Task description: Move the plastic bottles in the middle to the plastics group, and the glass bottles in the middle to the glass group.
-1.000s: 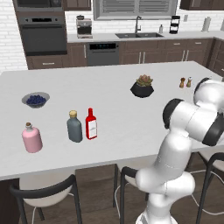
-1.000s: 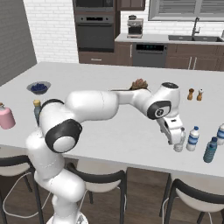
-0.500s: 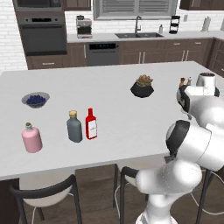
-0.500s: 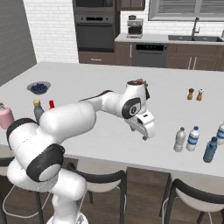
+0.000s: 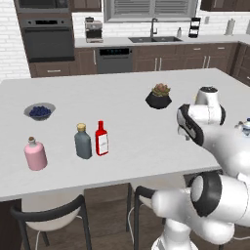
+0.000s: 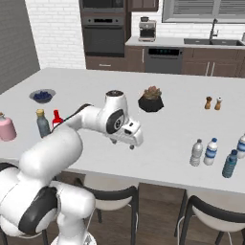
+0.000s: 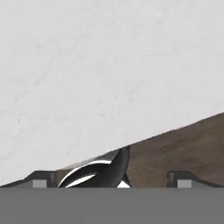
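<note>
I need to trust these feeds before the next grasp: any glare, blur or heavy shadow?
Left base view: even light, no glare, faint shadows by the red bottle. Right base view: mildly soft, clear bottles still readable. Hand view: countertop flat and featureless, finger tips dark at the bottom.

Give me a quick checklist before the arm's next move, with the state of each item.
1. Gripper empty: ok, jaws open, nothing between them.
2. Red bottle upright on the counter: ok.
3. Red bottle in the glass group: ok; it stands right beside the dark grey bottle, with the pink bottle further left.
4. Clear plastic bottles upright: ok, standing near the front edge beside the blue-tinted bottle.
5. Gripper lined up on a bottle: not ok, it hangs over bare counter near the edge.
6. Plant pot clear of the arm: ok, apart behind it.
</note>
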